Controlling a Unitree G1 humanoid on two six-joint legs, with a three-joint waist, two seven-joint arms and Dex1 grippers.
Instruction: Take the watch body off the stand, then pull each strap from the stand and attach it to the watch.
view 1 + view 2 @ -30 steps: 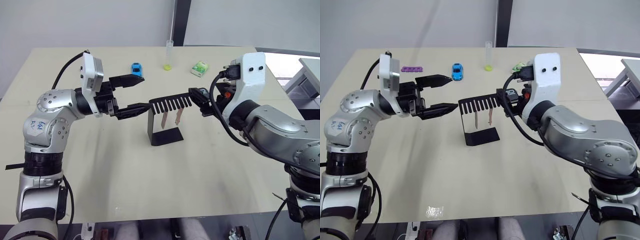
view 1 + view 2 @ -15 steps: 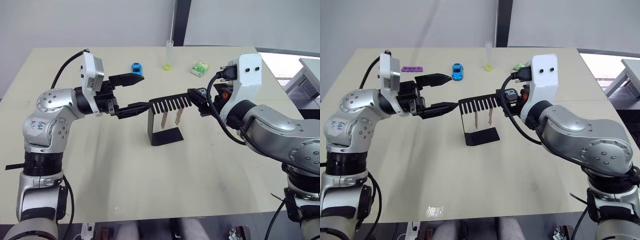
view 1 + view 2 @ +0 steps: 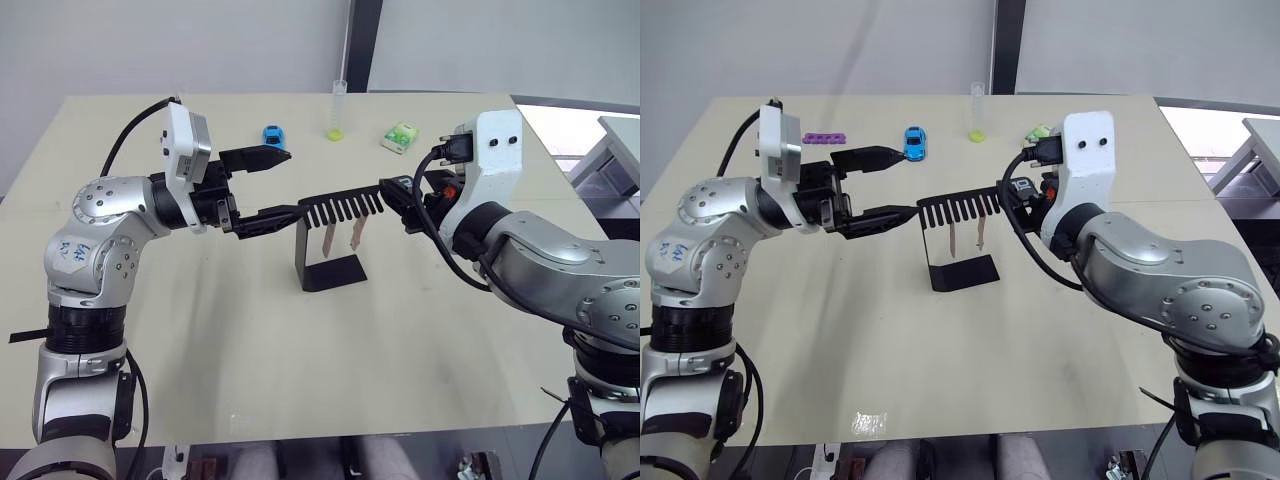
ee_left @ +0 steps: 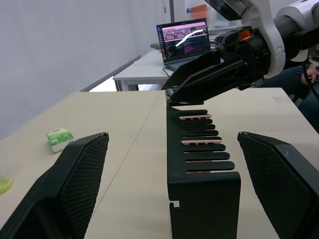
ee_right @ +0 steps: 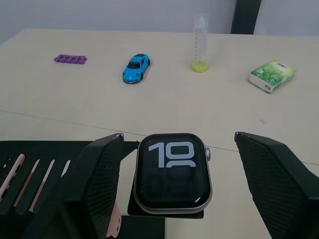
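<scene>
The black stand point(image 3: 330, 272) is at the table's middle, its comb-slotted arm point(image 3: 340, 207) pointing right. The watch body point(image 5: 172, 169), dark screen showing white marks, sits on the arm's right end. My right gripper point(image 5: 178, 134) is open, one finger on each side of the watch and neither touching it. Two pinkish-tan straps point(image 3: 328, 238) point(image 3: 355, 233) hang from the comb slots. My left gripper point(image 3: 278, 185) is open at the arm's left end, with its lower finger point(image 3: 270, 214) near the bend of the stand.
Along the far side of the table are a blue toy car point(image 3: 272, 136), an upright tube point(image 3: 337, 110) with a yellow-green bottom, a green-white packet point(image 3: 400, 136) and a purple knobbly strip point(image 3: 825, 138). The left wrist view shows a laptop point(image 4: 182, 42) on another table behind.
My right arm has crept slightly left toward the stand's end. The left arm has barely moved. The watch and straps have not moved.
</scene>
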